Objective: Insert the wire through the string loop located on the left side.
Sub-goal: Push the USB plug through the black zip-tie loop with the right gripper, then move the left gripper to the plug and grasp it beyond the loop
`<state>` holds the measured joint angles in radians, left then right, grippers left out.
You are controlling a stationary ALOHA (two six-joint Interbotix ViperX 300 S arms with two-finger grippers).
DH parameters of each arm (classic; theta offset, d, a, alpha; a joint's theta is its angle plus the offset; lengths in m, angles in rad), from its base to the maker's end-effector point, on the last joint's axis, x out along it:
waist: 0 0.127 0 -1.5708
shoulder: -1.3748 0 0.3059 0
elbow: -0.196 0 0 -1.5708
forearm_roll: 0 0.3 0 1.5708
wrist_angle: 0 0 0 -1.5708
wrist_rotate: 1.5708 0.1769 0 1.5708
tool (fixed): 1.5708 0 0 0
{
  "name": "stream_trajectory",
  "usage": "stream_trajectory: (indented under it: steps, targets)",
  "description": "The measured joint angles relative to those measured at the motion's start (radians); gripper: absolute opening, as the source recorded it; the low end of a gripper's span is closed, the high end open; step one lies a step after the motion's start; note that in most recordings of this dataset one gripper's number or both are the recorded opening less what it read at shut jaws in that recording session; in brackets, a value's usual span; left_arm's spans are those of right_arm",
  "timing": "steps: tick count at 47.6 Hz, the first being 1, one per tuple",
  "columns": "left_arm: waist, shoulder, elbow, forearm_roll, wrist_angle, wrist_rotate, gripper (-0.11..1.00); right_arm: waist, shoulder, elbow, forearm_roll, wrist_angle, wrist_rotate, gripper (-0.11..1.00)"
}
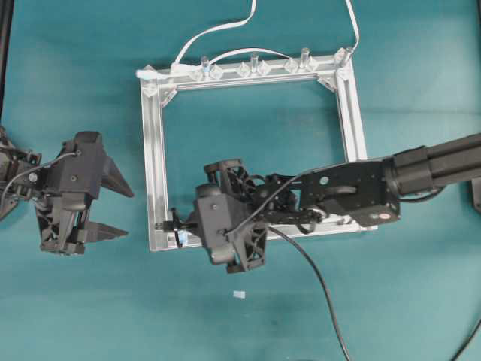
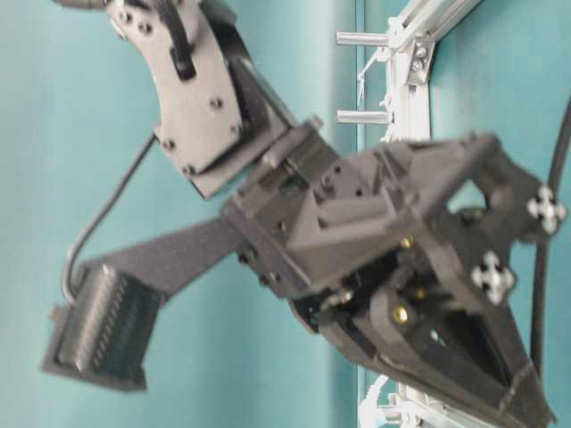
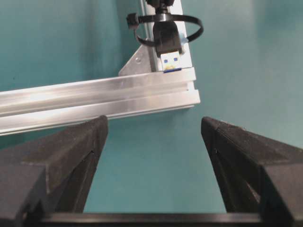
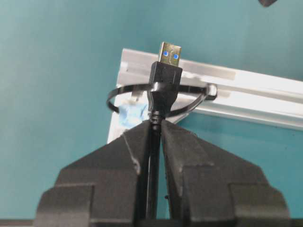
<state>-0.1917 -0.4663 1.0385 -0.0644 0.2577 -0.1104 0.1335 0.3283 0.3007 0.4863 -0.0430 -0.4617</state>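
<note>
A square aluminium frame [image 1: 155, 150] lies flat on the teal table [image 1: 75, 301]. Clear plastic pegs [image 1: 254, 62] stand along its far bar, where white cables [image 1: 218, 30] run off. A small pale scrap [image 1: 239, 294] lies nearby.

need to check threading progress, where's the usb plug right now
The wire's plug sits inside the string loop at the frame's lower-left corner in the overhead view, its metal tip poking past.

We see a blurred black gripper assembly [image 2: 393, 267] filling the view over the teal surface [image 2: 71, 134]. Beyond it, an aluminium frame [image 2: 412, 71] carries two clear pegs [image 2: 361, 39].
</note>
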Motion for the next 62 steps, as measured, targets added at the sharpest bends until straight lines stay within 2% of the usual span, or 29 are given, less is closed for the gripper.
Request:
stream_trajectory:
  steps: [19,52,62]
  targets:
    - [-0.002,-0.031,0.025,0.000,0.000,0.000,0.83,-0.009,0.038,-0.058,-0.002,0.005,0.002,0.10]
    - [0.000,-0.058,0.043,0.000,0.000,0.000,0.83,-0.012,0.038,-0.061,-0.005,0.005,0.002,0.10]
    - [-0.002,-0.040,0.028,0.000,-0.006,-0.002,0.83,-0.014,0.038,-0.061,-0.018,0.005,0.002,0.10]
